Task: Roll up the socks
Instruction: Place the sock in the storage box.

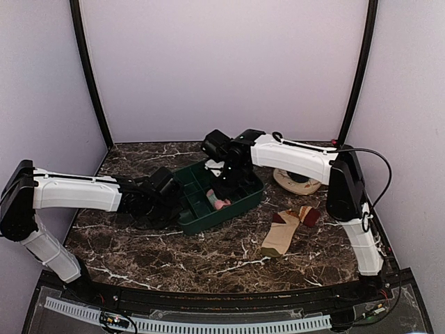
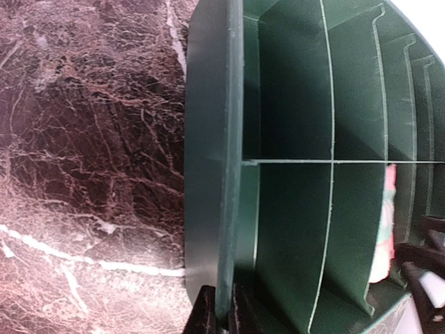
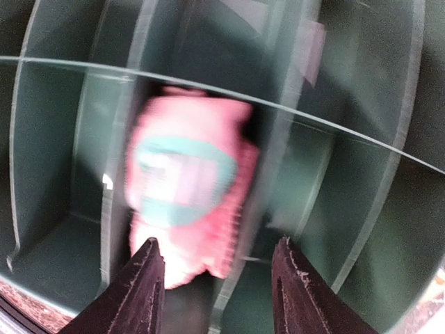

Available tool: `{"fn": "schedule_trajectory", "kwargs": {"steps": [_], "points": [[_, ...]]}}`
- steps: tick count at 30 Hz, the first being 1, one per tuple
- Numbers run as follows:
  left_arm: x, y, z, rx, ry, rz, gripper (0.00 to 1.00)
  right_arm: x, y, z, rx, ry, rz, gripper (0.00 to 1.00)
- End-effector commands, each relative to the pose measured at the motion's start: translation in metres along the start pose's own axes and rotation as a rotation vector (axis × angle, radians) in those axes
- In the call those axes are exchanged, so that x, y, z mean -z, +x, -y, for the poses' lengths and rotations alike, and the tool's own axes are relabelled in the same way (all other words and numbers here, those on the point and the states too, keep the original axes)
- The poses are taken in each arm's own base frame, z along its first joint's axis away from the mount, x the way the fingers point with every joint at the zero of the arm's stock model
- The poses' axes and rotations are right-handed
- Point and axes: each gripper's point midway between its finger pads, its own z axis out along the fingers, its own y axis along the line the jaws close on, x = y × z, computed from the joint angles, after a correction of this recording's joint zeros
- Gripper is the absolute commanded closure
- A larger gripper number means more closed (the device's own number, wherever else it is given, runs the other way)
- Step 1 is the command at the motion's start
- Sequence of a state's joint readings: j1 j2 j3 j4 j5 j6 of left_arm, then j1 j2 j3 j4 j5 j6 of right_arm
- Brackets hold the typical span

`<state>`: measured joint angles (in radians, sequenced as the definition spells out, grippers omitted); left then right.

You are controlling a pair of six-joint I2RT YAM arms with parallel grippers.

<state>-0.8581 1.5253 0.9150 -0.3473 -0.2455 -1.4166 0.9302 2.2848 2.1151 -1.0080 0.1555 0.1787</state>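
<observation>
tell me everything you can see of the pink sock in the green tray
The pink fabric sock with a teal-edged white patch is bunched into a compact bundle. It looks soft and knitted, though the right wrist view is blurred. It lies inside one compartment of the dark green plastic divided tray, down between the dividers. The right gripper hangs just above it with its fingers spread. Whether they touch the sock cannot be told.

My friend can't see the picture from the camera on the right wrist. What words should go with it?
A blurry pink sock with a teal and white patch lies inside a green tray split into compartments by thin walls. The right arm's two dark fingers stand open at the bottom edge.
</observation>
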Motion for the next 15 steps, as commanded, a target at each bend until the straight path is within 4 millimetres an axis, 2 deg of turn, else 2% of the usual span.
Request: {"fn": "schedule_trajectory", "kwargs": {"steps": [1,7,11,15], "points": [[-0.004,0.022,-0.023,-0.011,-0.091,-0.096,0.94,0.029,-0.013,0.030,-0.045,0.075,0.087,0.52],[-0.004,0.014,-0.016,-0.013,-0.090,-0.053,0.94,0.059,-0.017,0.039,-0.080,0.090,0.217,0.51],[-0.006,0.008,-0.005,-0.016,-0.085,-0.029,0.95,0.070,-0.003,0.038,-0.085,0.081,0.231,0.55],[-0.007,0.005,0.012,-0.030,-0.055,-0.019,0.94,0.071,0.016,0.028,-0.079,0.062,0.210,0.62]]}}
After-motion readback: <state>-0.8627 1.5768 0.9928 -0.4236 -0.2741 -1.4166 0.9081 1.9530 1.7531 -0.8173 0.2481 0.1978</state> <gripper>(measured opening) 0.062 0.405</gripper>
